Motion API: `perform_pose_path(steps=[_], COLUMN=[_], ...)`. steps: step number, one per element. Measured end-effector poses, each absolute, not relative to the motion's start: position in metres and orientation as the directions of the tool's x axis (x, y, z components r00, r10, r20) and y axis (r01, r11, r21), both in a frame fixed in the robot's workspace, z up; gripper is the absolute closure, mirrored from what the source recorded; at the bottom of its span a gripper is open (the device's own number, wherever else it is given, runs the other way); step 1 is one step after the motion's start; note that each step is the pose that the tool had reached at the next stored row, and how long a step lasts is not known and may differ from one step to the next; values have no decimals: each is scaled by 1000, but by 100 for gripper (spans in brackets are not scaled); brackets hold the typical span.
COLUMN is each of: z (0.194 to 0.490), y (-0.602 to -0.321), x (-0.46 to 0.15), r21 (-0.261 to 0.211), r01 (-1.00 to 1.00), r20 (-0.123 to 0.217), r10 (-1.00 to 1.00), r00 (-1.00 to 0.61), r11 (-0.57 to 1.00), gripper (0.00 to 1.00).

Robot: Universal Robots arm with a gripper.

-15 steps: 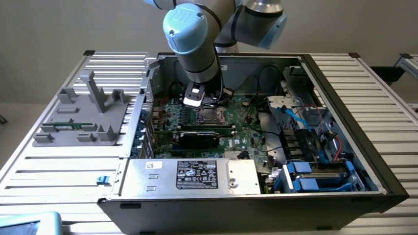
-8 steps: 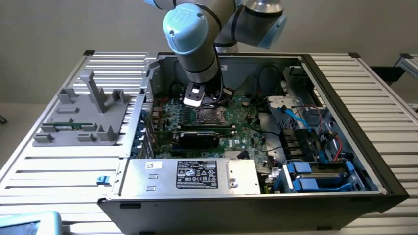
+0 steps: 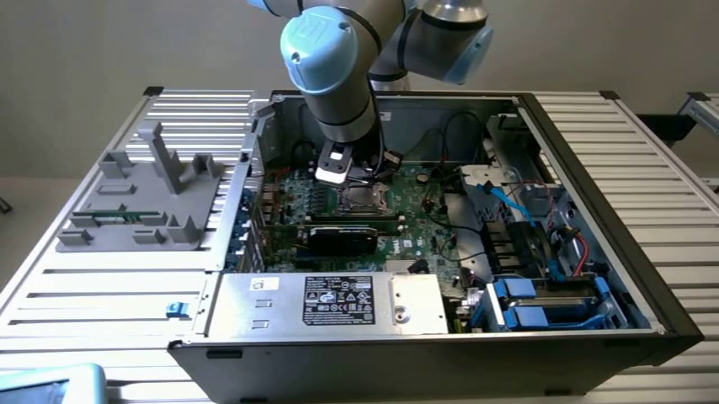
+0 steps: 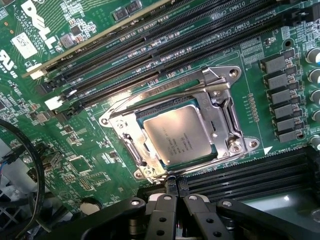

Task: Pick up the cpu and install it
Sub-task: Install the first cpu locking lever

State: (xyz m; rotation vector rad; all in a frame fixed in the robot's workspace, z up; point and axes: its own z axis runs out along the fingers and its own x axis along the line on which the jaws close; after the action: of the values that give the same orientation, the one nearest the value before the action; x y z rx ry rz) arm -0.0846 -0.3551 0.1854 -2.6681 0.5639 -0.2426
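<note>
The cpu (image 4: 180, 134), a small square chip with a silver-grey top, lies flat inside the metal socket frame (image 4: 220, 82) on the green motherboard (image 4: 90, 145). My gripper (image 4: 173, 186) hovers just beside the socket's edge with its two black fingers pressed together and nothing between them. In the exterior view the gripper (image 3: 362, 183) hangs inside the open computer case (image 3: 584, 168), just behind the socket holding the cpu (image 3: 364, 199).
Black memory slots (image 4: 150, 45) run beside the socket. A black card (image 3: 343, 236) stands in front of the socket, and a silver box with a white label (image 3: 326, 303) fills the case's front. Cables and blue drive bays (image 3: 540, 295) sit at the exterior view's right. A grey fixture (image 3: 146, 198) stands outside the case.
</note>
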Motion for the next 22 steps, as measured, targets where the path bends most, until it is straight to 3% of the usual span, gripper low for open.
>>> perform_pose_path(steps=[16, 22], z=[192, 205], y=[-355, -355], x=[-85, -85], r21=[-421, -415], r01=[-351, -358], r20=[83, 67], r10=[-420, -420], r00=[904, 905], r11=[-836, -836], gripper=[89, 89])
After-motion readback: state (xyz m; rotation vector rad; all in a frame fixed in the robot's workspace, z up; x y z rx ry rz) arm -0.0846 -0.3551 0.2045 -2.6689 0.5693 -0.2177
